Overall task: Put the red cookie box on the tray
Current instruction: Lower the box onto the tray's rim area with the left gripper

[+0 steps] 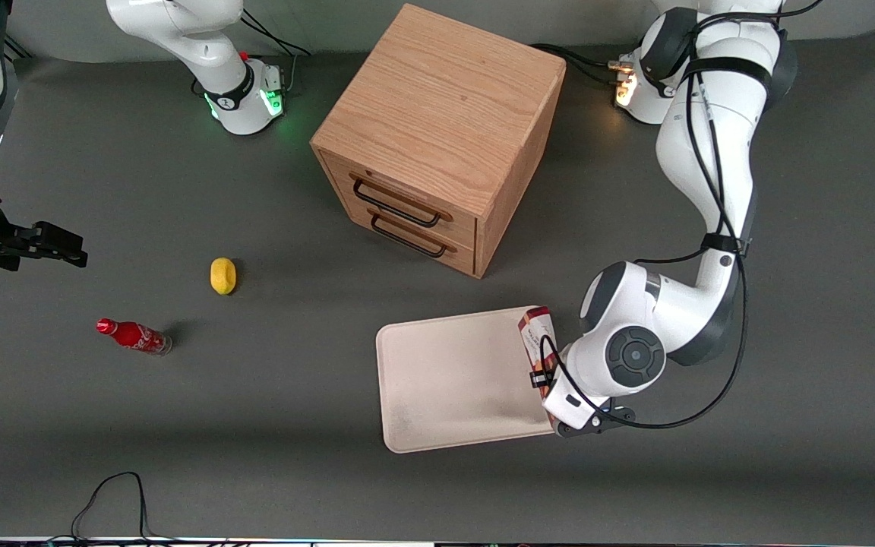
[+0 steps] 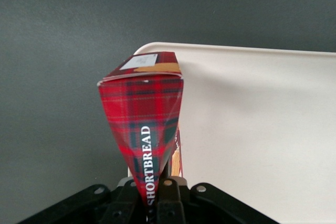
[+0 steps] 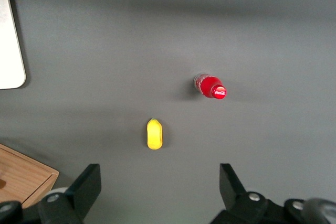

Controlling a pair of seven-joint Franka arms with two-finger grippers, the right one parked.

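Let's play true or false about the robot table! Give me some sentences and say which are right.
1. The gripper holds the red cookie box. True.
2. The box lies flat in the tray's middle. False: it is held at the tray's edge.
3. The soda bottle stands on the tray. False: it is on the table, toward the parked arm's end.
4. The lemon sits on the table. True.
5. A cabinet drawer is open. False: both are closed.

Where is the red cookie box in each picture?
Front view: the red cookie box is held in the left hand over the tray's edge nearest the working arm.
Left wrist view: the box is pinched upright in the hand.
Right wrist view: not in it.
Shared landmark: the tray.
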